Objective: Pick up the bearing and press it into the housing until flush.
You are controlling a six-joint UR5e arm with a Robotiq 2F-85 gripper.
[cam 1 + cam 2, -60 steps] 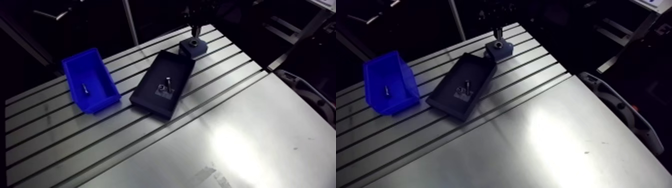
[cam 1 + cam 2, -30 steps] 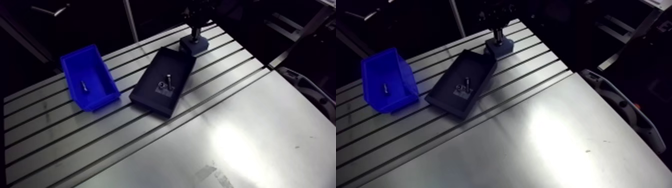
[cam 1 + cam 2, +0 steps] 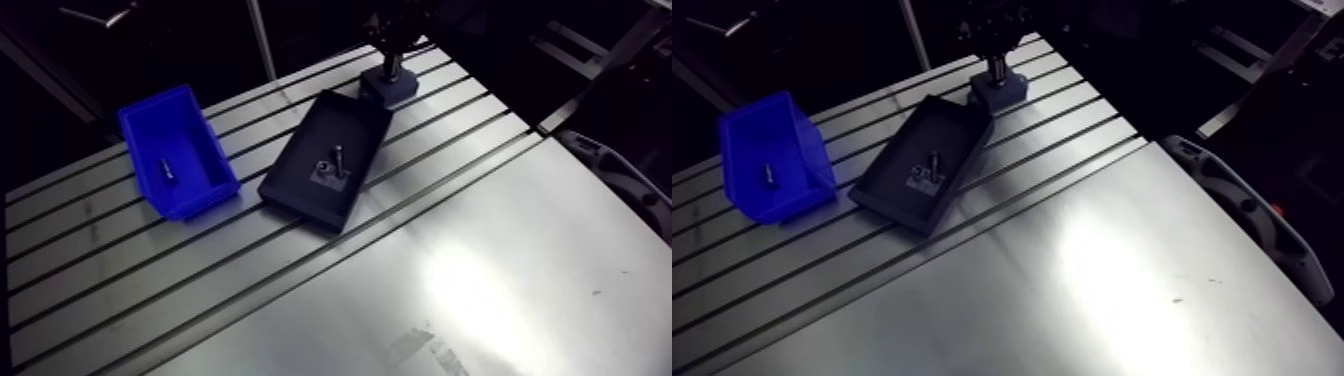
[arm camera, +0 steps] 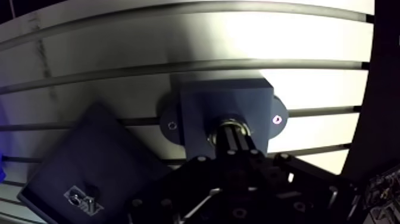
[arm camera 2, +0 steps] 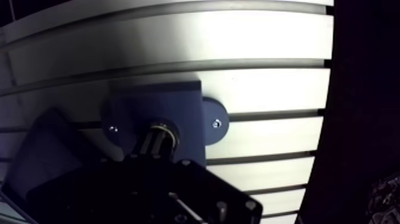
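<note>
The dark blue housing block (image 4: 202, 104) stands on the slotted table, beyond the far end of the black tray. The bearing (image 4: 221, 124) shows as a metal ring in the bore at the block's middle. My gripper (image 4: 236, 136) comes straight down on it, its two fingers (image 4: 231, 143) side by side with only a thin line between them, their tips on the ring. How deep the ring sits is hidden by the fingers. In the arm view the gripper (image 3: 389, 66) stands upright on the housing (image 3: 396, 92).
A black tray (image 3: 300, 185) with a small bolt and nut lies next to the housing on its near side. A blue bin (image 3: 205, 150) holding one small metal part stands further left. The table's far edge runs close behind the housing.
The gripper has come down from just above the housing until its tips meet the bearing. The arm view has shifted a little with the arm; tray and bin have stayed put.
</note>
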